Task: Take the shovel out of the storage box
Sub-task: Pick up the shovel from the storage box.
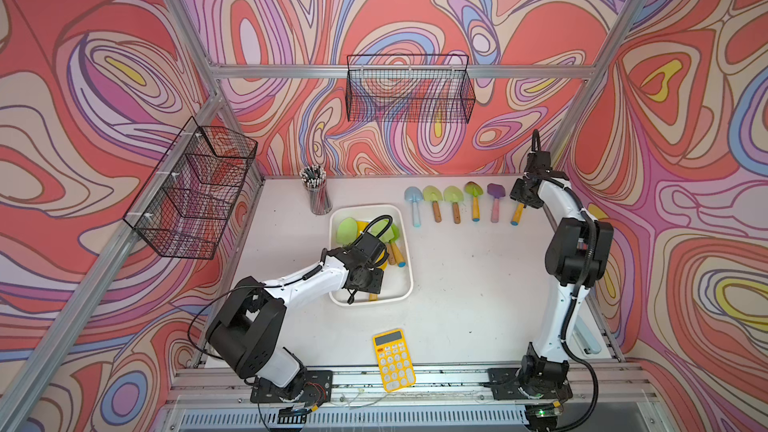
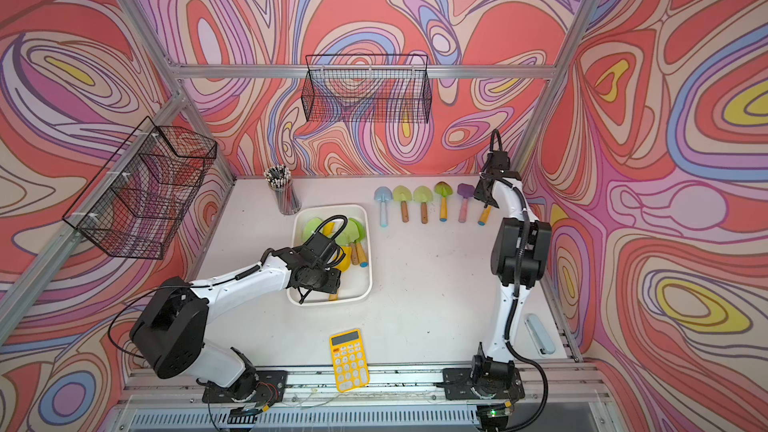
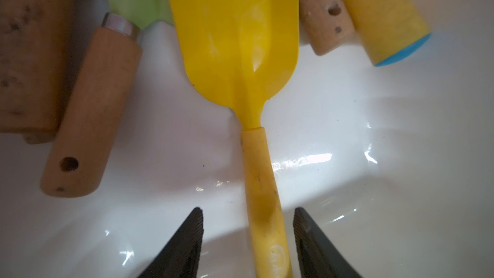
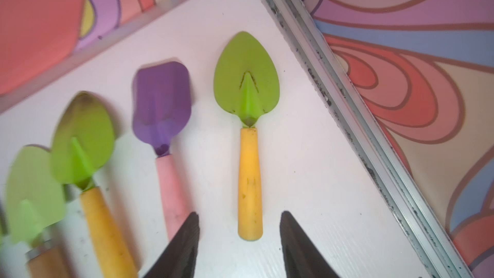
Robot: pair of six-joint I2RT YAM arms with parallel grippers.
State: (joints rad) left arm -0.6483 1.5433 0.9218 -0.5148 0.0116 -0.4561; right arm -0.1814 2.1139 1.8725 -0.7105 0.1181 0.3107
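Gaping ribbed left pincer (image 3: pixel 248 211) flanks smooth yellow shovel (image 3: pixel 235 36).

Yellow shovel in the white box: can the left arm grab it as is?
Probably yes: the left gripper is open, straddling the handle of the yellow shovel; the nearest wooden handle lies clear of it.

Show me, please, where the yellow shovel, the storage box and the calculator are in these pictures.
yellow shovel (image 3: pixel 235 36): left wrist view, on its blade.
storage box (image 1: pixel 395 282): a top view, on its bare floor.
calculator (image 1: pixel 394 361): a top view, on its keypad.
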